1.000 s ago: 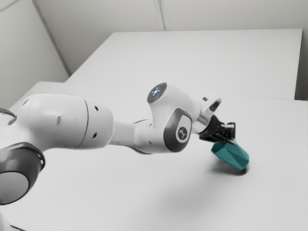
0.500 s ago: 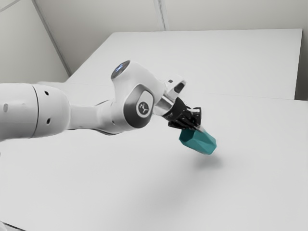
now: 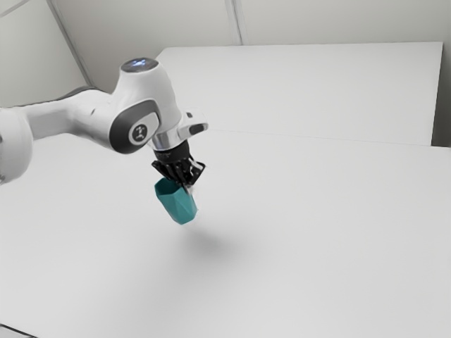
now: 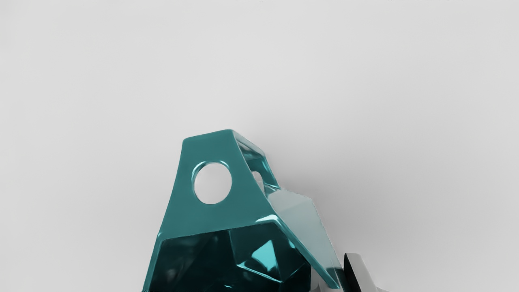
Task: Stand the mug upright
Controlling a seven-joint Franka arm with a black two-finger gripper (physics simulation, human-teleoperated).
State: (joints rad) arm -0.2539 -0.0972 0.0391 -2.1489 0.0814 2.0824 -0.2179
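1. A faceted teal mug (image 3: 180, 206) with a glossy finish hangs above the plain white surface (image 3: 317, 246), its base clear of it, in the grasp of a black two-finger tool (image 3: 187, 186).
2. The tool is closed to about the thickness of the mug's wall, which it pinches near the rim. In the wrist view, one finger (image 4: 357, 271) lies against the outside of the wall; the other, at the inner side, is mostly hidden.
3. The mug leans, its mouth up and toward the exterior view's left, its base down and toward the exterior view's right. It is neither lying flat nor fully upright.
4. The mug's flat teal handle (image 4: 219, 217), pierced by a round hole, juts from the body beside the dark, shiny interior (image 4: 194, 263), where angular facets catch the light.
5. A white and grey jointed robot arm (image 3: 91, 116) reaches in from the exterior view's left, its hand pointing down over the surface. A soft grey shadow (image 3: 204, 243) falls on the surface below the mug. A second white tabletop (image 3: 303, 84) stands beyond.
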